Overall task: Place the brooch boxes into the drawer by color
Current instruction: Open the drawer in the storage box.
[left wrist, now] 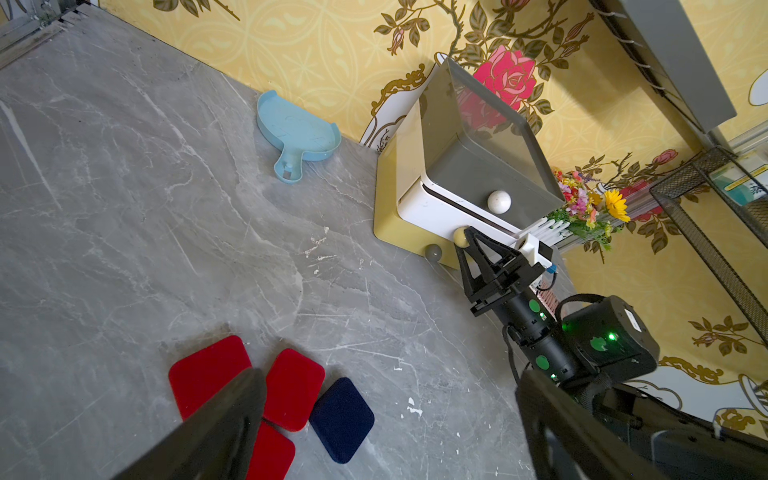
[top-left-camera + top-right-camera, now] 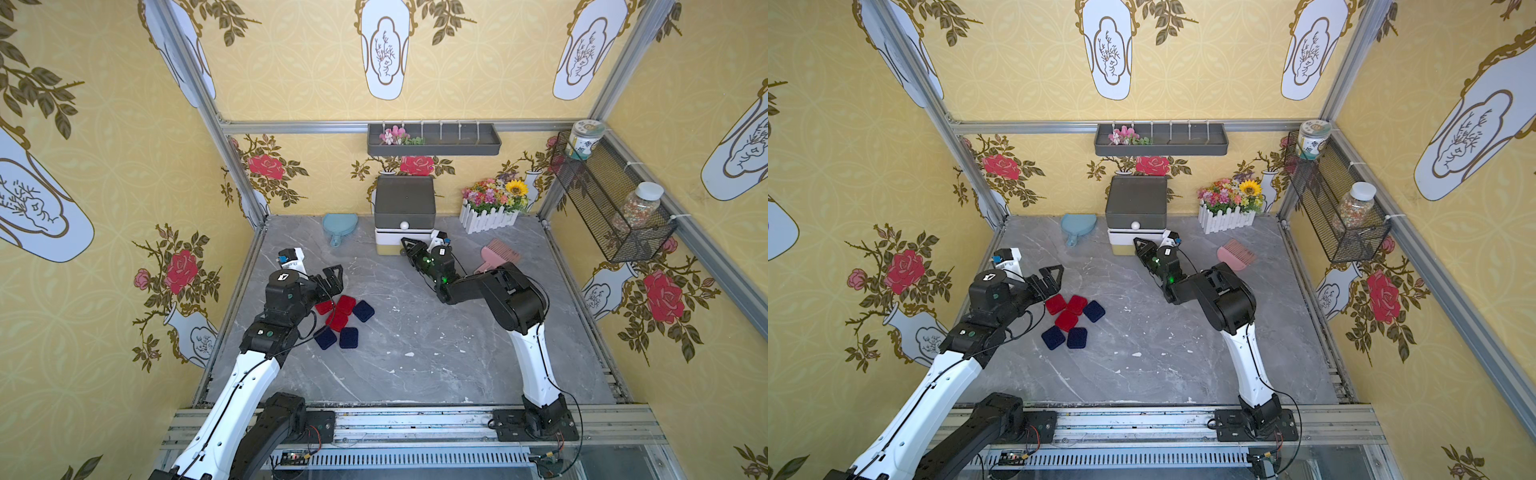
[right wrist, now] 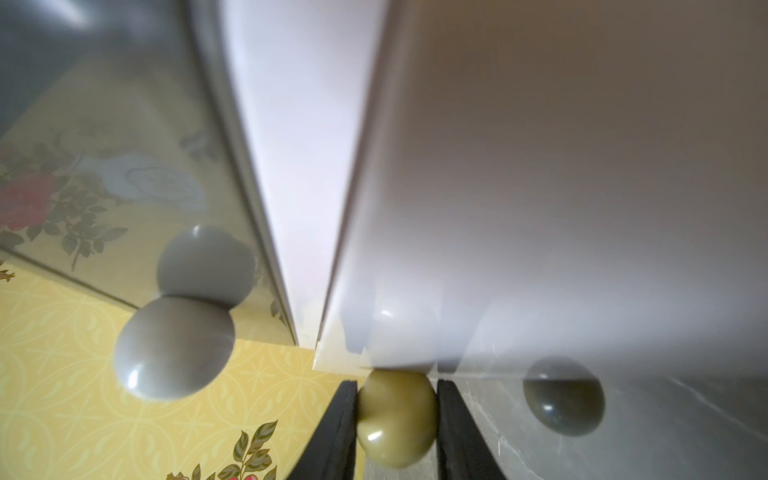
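In both top views the brooch boxes (image 2: 343,319) lie clustered on the grey marbled desk (image 2: 415,345), at about 6 o'clock of the left hand (image 2: 332,275) and near it. Three are red and three navy, all flat rounded squares, and some touch. The left hand hangs above the desk, spread wide and empty, its arm bent in from 7 o'clock. The drawer chest (image 2: 405,208) stands at the desk's 12 o'clock by the back wall, with a grey drawer on top, a white one below and an olive-yellow one lowest. The right hand (image 2: 404,245) meets the chest's front from 5 o'clock, its arm stretched low and forward.

In the left wrist view, one of the wide-set fingers (image 1: 224,415) hides part of a red box (image 1: 203,370); a navy box (image 1: 340,417) lies beside the reds. Beyond them the right hand (image 1: 463,243) sits at the olive knob (image 1: 459,237).

In the right wrist view, the olive knob (image 3: 395,415) sits between the narrow-set fingers (image 3: 336,440), which lie close against both its sides. Whether they pinch it I cannot tell.
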